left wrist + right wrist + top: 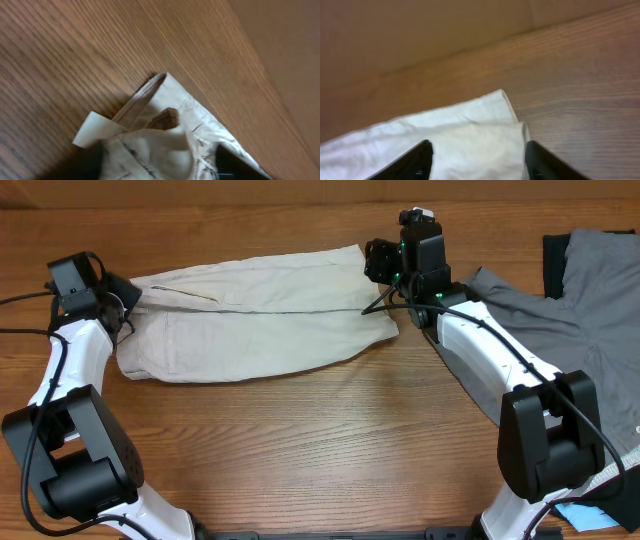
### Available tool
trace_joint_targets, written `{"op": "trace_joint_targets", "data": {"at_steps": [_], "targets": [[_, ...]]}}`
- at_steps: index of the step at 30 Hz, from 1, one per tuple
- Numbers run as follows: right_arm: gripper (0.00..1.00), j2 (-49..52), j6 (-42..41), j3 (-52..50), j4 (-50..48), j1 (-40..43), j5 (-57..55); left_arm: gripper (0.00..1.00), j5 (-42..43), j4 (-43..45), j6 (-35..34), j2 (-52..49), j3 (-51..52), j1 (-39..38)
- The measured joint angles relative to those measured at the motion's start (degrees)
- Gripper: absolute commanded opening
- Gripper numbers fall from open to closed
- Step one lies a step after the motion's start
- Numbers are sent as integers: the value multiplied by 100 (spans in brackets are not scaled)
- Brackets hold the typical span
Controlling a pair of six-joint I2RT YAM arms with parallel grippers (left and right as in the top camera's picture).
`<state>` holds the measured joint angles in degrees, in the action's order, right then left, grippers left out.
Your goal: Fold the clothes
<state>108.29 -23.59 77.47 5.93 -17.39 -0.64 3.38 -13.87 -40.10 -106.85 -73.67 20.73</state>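
The cream shorts [260, 315] lie doubled over lengthwise across the back of the table. Their waistband end points left and their leg hems point right. My left gripper [125, 300] sits at the waistband end. In the left wrist view its gripper [162, 165] is open, with bunched waistband cloth [165, 115] and a small white tag [92, 130] lying loose between the dark fingers. My right gripper [385, 265] hovers over the hem end. In the right wrist view the gripper [479, 160] is open, its fingers [420, 160] spread wide over the hem corner of the shorts [470, 135], gripping nothing.
A grey garment [560, 310] is spread at the right, partly under the right arm, with a black fabric piece [555, 265] at its far edge. A blue item [590, 515] lies at the front right corner. A brown wall runs along the table's back edge.
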Motion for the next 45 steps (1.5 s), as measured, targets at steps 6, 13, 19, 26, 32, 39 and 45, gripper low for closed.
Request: {"op": "trace_joint_targets", "data": {"at_steps": [6,13,19,26,32,39,45], "targets": [[67,0,9,33,1147,205,24,100,518,-221,90,0,-317,221],[59,13,7,33,2647,503,507,100,1331,-2009,409,2,-1182,330],[58,293,9,35,3084,468,1248,100,1486,-3460,957,0,-1189,-153],[59,852,26,28,2806,297,1635,100,964,-3628,1250,0,-949,-826],[54,1051,28,24,2048,267,1711,100,682,-3593,1331,0,-793,-951],[4,1088,33,28,2605,264,1541,100,535,-3571,1333,0,-789,-951],[4,1032,-107,208,4166,271,1543,100,422,-3602,1333,0,-782,-951]]}}
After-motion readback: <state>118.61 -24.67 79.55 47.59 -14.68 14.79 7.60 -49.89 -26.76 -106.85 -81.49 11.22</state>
